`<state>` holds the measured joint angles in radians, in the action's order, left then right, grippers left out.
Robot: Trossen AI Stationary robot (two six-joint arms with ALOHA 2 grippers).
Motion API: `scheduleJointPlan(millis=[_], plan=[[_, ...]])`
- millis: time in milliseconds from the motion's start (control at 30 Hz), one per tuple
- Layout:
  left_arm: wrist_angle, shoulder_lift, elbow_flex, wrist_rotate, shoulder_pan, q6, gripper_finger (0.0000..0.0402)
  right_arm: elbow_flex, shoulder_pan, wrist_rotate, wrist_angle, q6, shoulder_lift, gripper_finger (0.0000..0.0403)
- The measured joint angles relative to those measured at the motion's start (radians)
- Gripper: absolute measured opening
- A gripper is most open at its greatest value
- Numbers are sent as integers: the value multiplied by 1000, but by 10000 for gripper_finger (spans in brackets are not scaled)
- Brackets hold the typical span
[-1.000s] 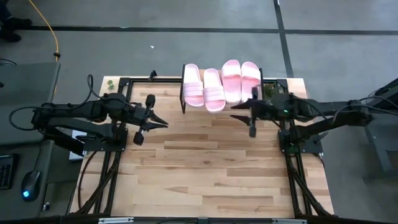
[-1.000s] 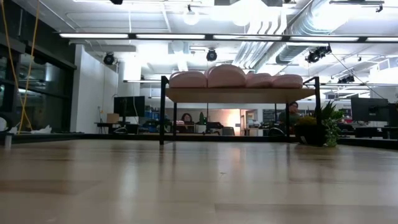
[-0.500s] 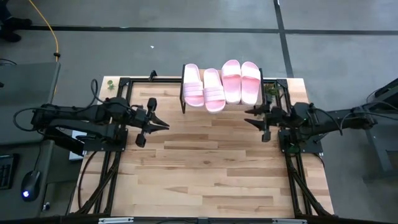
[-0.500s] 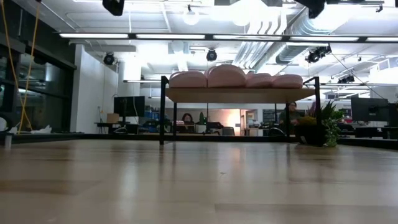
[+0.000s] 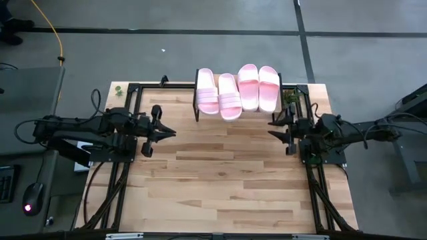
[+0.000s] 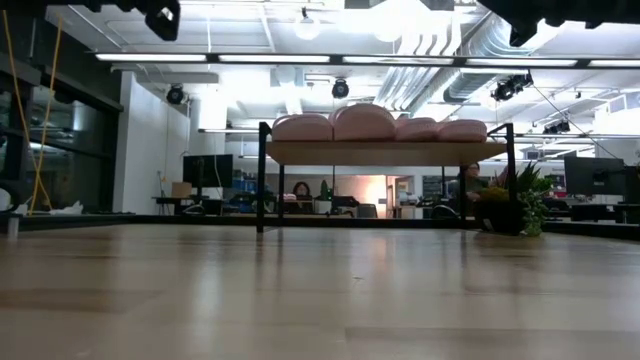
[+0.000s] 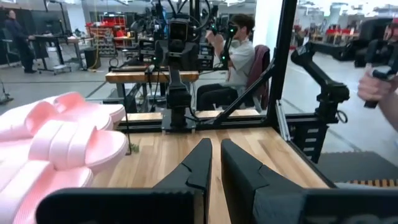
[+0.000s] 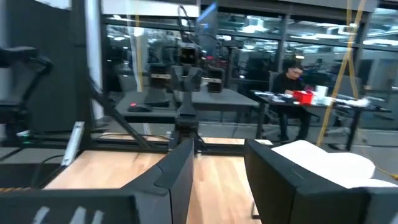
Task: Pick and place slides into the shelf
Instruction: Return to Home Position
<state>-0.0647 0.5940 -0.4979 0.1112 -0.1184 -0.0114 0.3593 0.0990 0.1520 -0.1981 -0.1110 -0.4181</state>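
Four pale pink slides (image 5: 237, 92) lie side by side on the shelf (image 6: 385, 152), a light-wood board on thin black legs at the table's far edge. They rest on their soles, and the low view shows them as a row (image 6: 365, 122). My left gripper (image 5: 171, 131) hovers over the table's left part, left of the shelf, with its fingers all but together. The slides (image 7: 56, 143) show beside it in the left wrist view. My right gripper (image 5: 272, 127) hovers right of the shelf, open and empty. Slides show in its wrist view.
A small green plant (image 5: 291, 99) stands at the far right corner beside the shelf. Black frame rails (image 5: 127, 153) run along both sides of the table. The wooden tabletop (image 5: 220, 180) stretches toward the near edge. People sit at desks in the room beyond (image 7: 239, 56).
My right gripper has drawn back from the shelf toward the table's right edge, its arm folding in. My left gripper has hardly moved. The slides have stayed where they were on the shelf.
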Motion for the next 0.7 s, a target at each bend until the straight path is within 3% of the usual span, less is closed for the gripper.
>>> scheduleJointPlan(millis=[133, 400, 700], plan=[[-1, -77, 55, 0, 0, 35, 24, -37, 1, -57, -40, 10, 27, 133], [2, -222, 148, 0, 1, 95, 24, -156, 0, -56, -184, 52, 92, 133], [14, -360, 236, 0, 1, 111, 24, -232, 2, -60, -233, 75, 146, 133]])
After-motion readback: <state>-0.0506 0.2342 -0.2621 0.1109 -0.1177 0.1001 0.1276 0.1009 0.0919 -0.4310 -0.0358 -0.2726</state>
